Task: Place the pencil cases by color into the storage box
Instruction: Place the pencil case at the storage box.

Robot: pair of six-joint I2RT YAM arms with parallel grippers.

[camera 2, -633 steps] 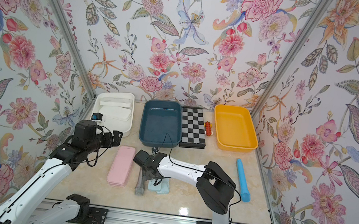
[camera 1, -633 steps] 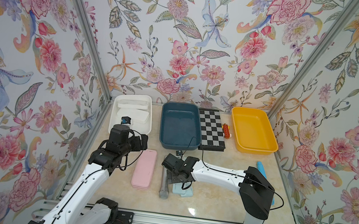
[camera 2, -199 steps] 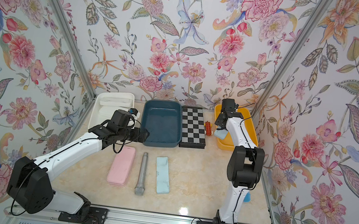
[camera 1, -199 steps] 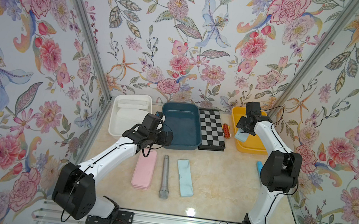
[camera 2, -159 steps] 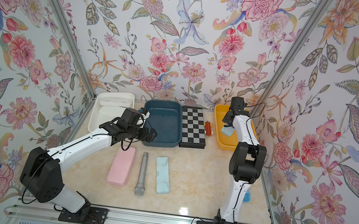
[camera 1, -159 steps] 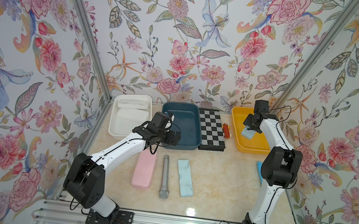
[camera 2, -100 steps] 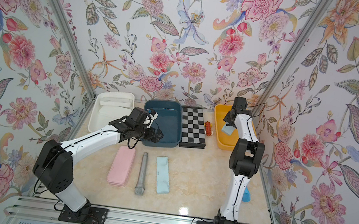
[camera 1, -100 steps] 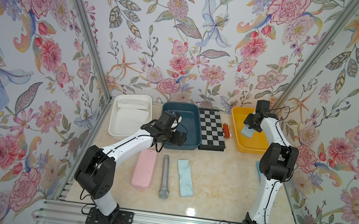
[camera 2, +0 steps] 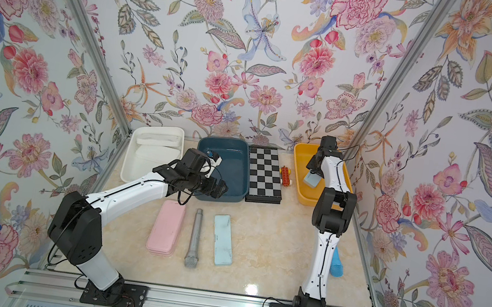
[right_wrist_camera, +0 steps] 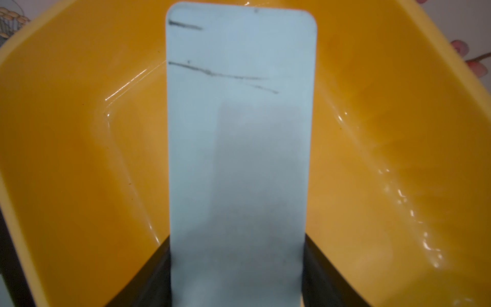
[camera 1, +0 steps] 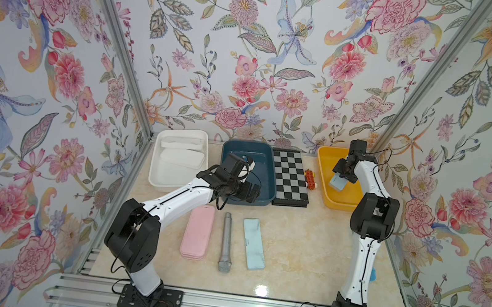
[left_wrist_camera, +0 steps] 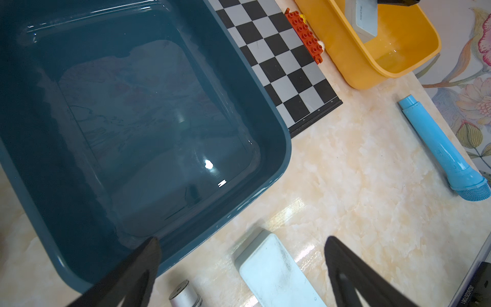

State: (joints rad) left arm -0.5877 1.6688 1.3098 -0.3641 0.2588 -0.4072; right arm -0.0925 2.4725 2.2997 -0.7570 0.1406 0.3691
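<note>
My left pincer point(camera 1: 250, 191), jaws apart, has slid farther along the teal bin point(camera 1: 265, 166); right pincer point(camera 1: 342, 177) stays clamped on the pale blue case point(camera 1: 337, 183).

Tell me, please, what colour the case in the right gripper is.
Pale blue: the case shows best in the right wrist view.

The yellow tub point(right_wrist_camera: 66, 159) is glossy plastic, with bright glints along its walls. The pale blue case point(right_wrist_camera: 239, 133) in it is smooth, matt plastic marked by dark scuffs. The teal tub point(left_wrist_camera: 132, 119) shines enough to mirror the wallpaper point(camera 1: 250, 64). The tabletop point(left_wrist_camera: 372, 186) is polished, cream marble-look stone. The pink case point(camera 1: 197, 232) is smooth matt plastic; at its three o'clock the microphone point(camera 1: 225, 235) is brushed grey metal with a mesh head.
</note>
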